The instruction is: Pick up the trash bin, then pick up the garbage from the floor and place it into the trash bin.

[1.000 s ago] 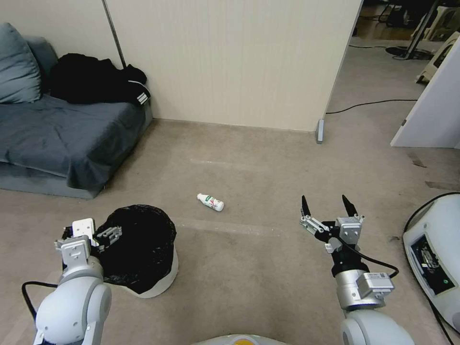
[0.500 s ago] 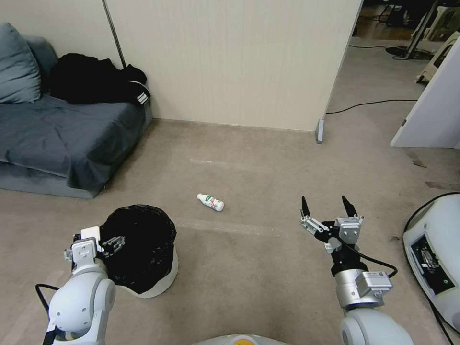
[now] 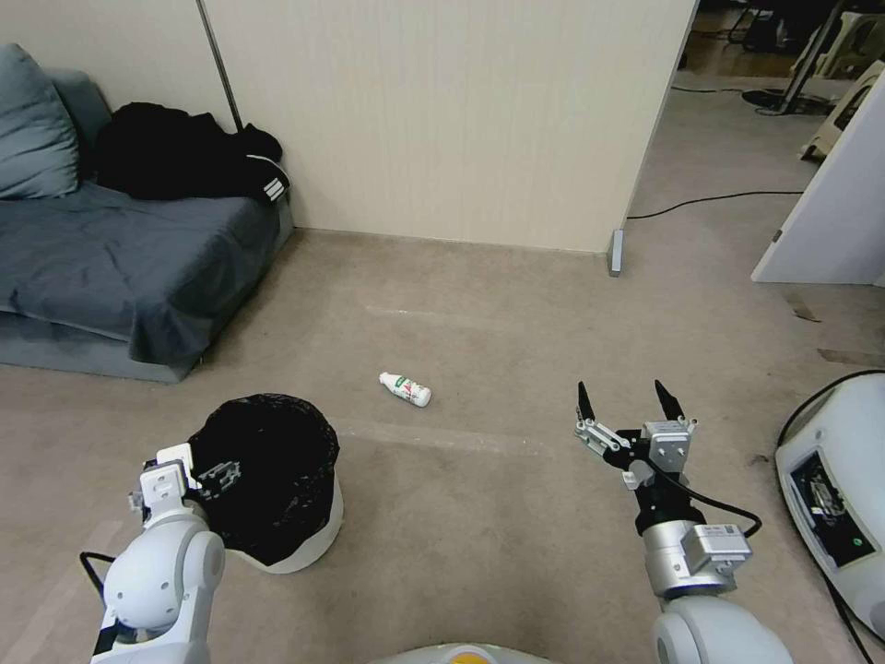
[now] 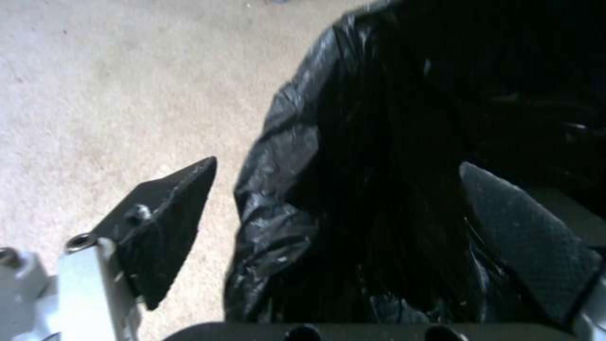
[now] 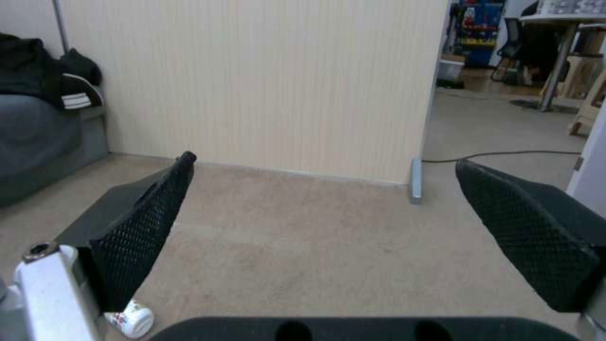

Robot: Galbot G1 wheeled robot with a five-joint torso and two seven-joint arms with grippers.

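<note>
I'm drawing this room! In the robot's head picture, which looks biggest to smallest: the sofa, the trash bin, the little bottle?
1. Sofa
2. Trash bin
3. Bottle

The bin sits nearer the camera, yet the sofa looks far larger.

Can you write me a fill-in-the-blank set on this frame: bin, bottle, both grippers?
1. The left gripper straddles the rim of the ___, one finger inside, one outside.
2. The small white bottle lies on the ___.
3. The right gripper is open and holds ___.
4. The trash bin is lined with a ___ bag.

Missing words: trash bin; floor; nothing; black
</note>
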